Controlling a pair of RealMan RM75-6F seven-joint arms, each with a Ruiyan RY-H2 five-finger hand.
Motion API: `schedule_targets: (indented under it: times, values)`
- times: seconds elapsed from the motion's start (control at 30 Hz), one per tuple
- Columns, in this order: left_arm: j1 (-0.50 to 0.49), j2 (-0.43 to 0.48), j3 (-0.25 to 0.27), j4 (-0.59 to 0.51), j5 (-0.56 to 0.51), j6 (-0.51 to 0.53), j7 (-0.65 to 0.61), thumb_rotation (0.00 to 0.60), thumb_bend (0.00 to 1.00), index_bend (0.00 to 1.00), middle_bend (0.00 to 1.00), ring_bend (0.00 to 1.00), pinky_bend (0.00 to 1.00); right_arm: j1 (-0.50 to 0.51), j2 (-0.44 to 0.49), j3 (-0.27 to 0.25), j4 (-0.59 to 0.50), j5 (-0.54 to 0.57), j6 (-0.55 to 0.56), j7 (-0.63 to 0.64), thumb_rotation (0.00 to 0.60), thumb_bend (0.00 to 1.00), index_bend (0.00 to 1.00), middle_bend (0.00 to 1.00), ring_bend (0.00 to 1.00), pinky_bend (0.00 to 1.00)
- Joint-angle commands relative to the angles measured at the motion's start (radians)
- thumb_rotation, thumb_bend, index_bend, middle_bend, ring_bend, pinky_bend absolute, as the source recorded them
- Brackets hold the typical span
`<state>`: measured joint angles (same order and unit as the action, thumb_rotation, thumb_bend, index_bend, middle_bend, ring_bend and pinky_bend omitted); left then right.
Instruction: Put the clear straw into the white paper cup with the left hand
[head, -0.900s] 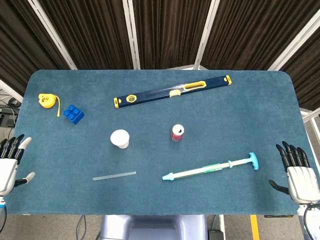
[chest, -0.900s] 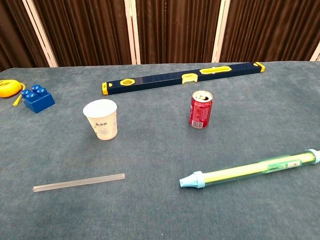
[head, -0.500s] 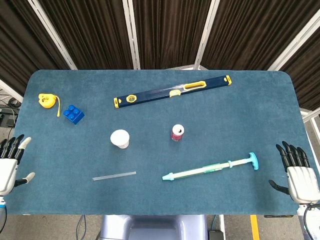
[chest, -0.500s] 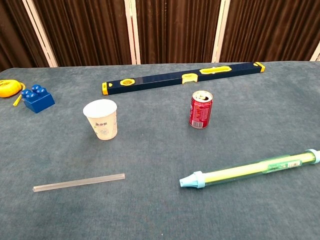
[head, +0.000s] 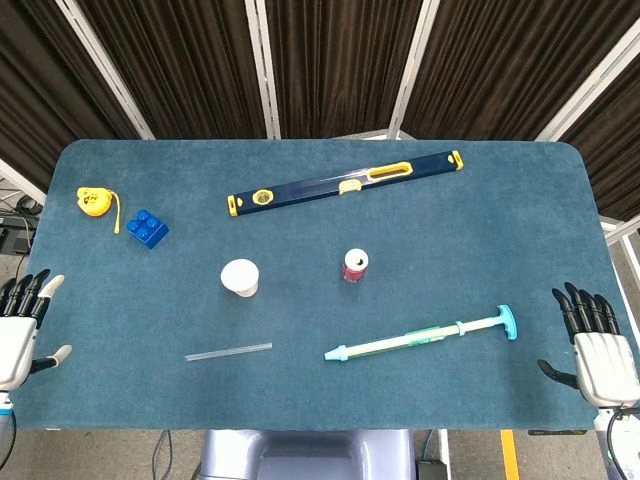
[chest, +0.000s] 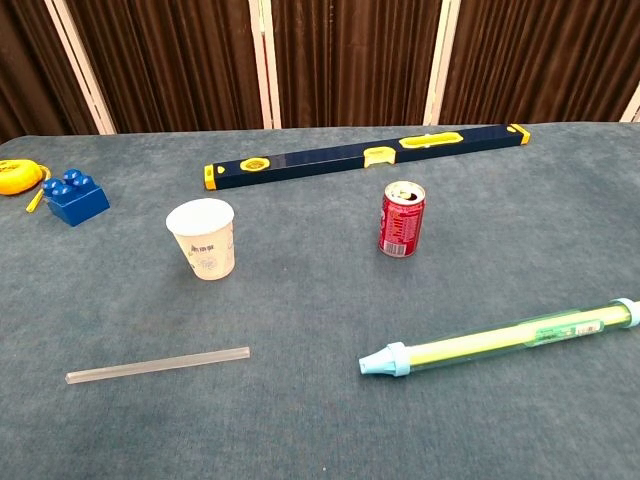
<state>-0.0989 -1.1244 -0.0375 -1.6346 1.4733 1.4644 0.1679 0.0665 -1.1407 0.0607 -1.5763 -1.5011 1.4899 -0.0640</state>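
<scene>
Straw laid flat on table, toward near edge, just in front of cup; not yet grasped. Cup upright, mouth open; faint blue print on wall, not legible. Left hand held off table's left edge, fingers apart, nothing held. Right hand likewise at right edge, fingers spread, empty. Risks judged: thin flat straw slipped or rolled under fingertips; light cup tipped on insertion. Red can: label unreadable.
</scene>
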Motion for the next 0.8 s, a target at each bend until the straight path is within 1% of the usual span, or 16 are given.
schedule_targets:
  times: [0.03,0.13,0.17,0.27,0.33,0.4,0.53,0.67,0.8]
  values:
    - [-0.001,0.002,0.003,-0.016,0.008,0.0,-0.002,0.6,0.15,0.1,0.0,0.0,0.0,-0.001,-0.001,-0.001,0.001,-0.002,0.002,-0.001,0.6,0.09,0.0,0.0,0.0,0.0]
    - [-0.007,0.002,0.01,-0.037,0.02,-0.012,0.007,0.6,0.15,0.14,0.0,0.0,0.0,-0.001,-0.001,0.0,-0.002,-0.001,0.002,-0.005,0.6,0.09,0.0,0.0,0.0,0.0]
    - [-0.013,0.0,0.012,-0.048,0.023,-0.02,0.018,0.6,0.15,0.17,0.0,0.0,0.0,-0.001,-0.001,0.0,-0.004,0.0,0.001,-0.005,0.6,0.09,0.0,0.0,0.0,0.0]
    - [-0.034,-0.009,0.009,-0.112,0.004,-0.06,0.065,0.6,0.19,0.31,0.0,0.0,0.0,-0.001,0.0,0.0,-0.005,0.002,0.0,-0.005,0.6,0.09,0.0,0.0,0.0,0.0]
    - [-0.054,-0.026,0.0,-0.162,-0.013,-0.086,0.116,0.6,0.24,0.43,0.0,0.0,0.0,-0.001,0.001,0.0,-0.005,0.003,-0.001,-0.001,0.6,0.09,0.0,0.0,0.0,0.0]
    - [-0.073,-0.048,-0.008,-0.196,-0.024,-0.106,0.163,0.6,0.27,0.47,0.0,0.0,0.0,-0.001,0.002,0.0,-0.005,0.003,-0.003,0.002,0.6,0.09,0.0,0.0,0.0,0.0]
    - [-0.116,-0.118,-0.032,-0.251,-0.071,-0.149,0.281,0.6,0.28,0.52,0.0,0.0,0.0,-0.001,0.003,0.0,-0.005,0.003,-0.004,0.006,0.6,0.09,0.0,0.0,0.0,0.0]
    - [-0.164,-0.197,-0.058,-0.288,-0.166,-0.197,0.396,0.6,0.29,0.53,0.0,0.0,0.0,-0.001,0.004,0.0,-0.006,0.005,-0.005,0.007,0.6,0.09,0.0,0.0,0.0,0.0]
    - [-0.201,-0.262,-0.067,-0.304,-0.251,-0.225,0.495,0.6,0.3,0.53,0.0,0.0,0.0,-0.002,0.004,0.0,-0.008,0.007,-0.005,0.007,0.6,0.09,0.0,0.0,0.0,0.0]
